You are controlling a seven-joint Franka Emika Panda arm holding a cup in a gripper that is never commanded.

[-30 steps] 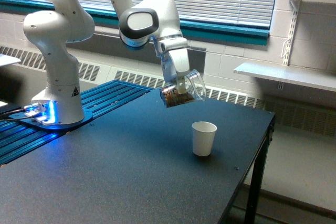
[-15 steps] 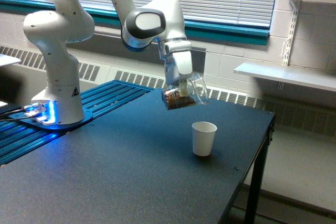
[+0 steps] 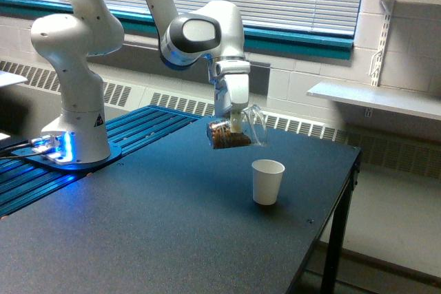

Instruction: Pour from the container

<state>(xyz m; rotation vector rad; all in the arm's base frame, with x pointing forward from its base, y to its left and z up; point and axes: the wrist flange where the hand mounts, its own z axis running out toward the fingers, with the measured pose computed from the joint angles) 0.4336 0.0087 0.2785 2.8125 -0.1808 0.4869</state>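
The pincer [image 3: 236, 123] of the white robot arm is closed on the small clear see-through cup, which has brown granular stuff at its bottom; the fingers come down from above and grip it around the middle, so the cup hangs in the air above the dark worktop [image 3: 138, 239] and touches nothing else.

The relation that matters is between this clear cup and the white paper cup [image 3: 267, 182]; in the exterior view the paper cup stands upright on the worktop at about 5 o'clock from the held cup, lower and toward the exterior view's right, and the two are near but clearly apart. The clear cup lies nearly on its side; its long axis is close to level, the brown stuff lies toward the 8 o'clock side of the cup, and the mouth points toward 3 o'clock, on the side of the paper cup. How the two lie in depth I cannot tell from this single view.

My judgement is that the pouring is not yet begun, because no grains are seen falling; the mouth of the clear cup must first come above the opening of the paper cup and then tip toward 4 or 5 o'clock; if it tips from here, the grains may fall short on the worktop.
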